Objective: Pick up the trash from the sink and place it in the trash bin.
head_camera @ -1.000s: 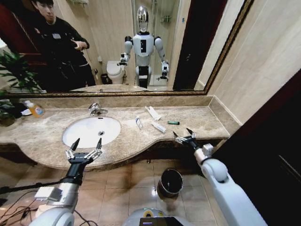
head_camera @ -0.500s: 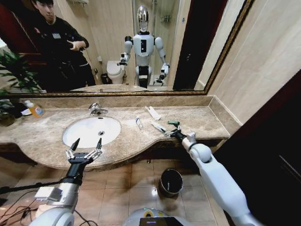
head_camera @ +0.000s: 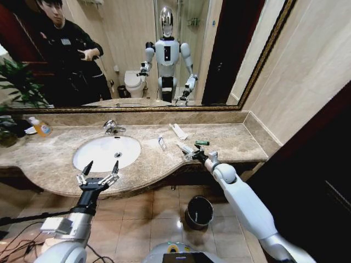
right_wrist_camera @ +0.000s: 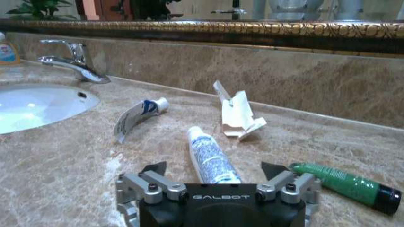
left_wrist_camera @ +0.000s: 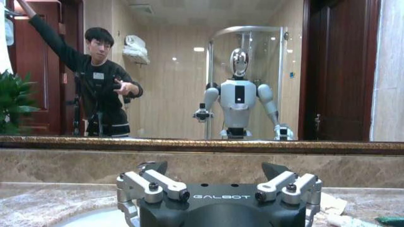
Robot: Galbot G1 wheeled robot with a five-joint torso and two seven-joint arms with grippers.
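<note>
The trash lies on the marble countertop to the right of the sink (head_camera: 104, 153), not in the basin. My right gripper (head_camera: 190, 155) is open just above a white tube with blue print (head_camera: 185, 148). In the right wrist view this tube (right_wrist_camera: 210, 157) lies between the spread fingers (right_wrist_camera: 153, 169) of the right gripper (right_wrist_camera: 215, 172). Around it are a blue-and-white tube (right_wrist_camera: 136, 116), a crumpled white packet (right_wrist_camera: 238, 116) and a green tube (right_wrist_camera: 344, 184). My left gripper (head_camera: 99, 174) hangs open at the counter's front edge by the sink. The trash bin (head_camera: 199, 211) stands on the floor below.
A chrome tap (head_camera: 112, 127) stands behind the basin, and a yellow-orange soap bottle (head_camera: 40, 127) sits far left beside a plant (head_camera: 16, 87). A gold-framed mirror backs the counter. A wall closes off the right end. The tiled floor around the bin is open.
My right arm has swung left and forward over the counter, bringing its gripper down to the white tube. The left arm has stayed put.
</note>
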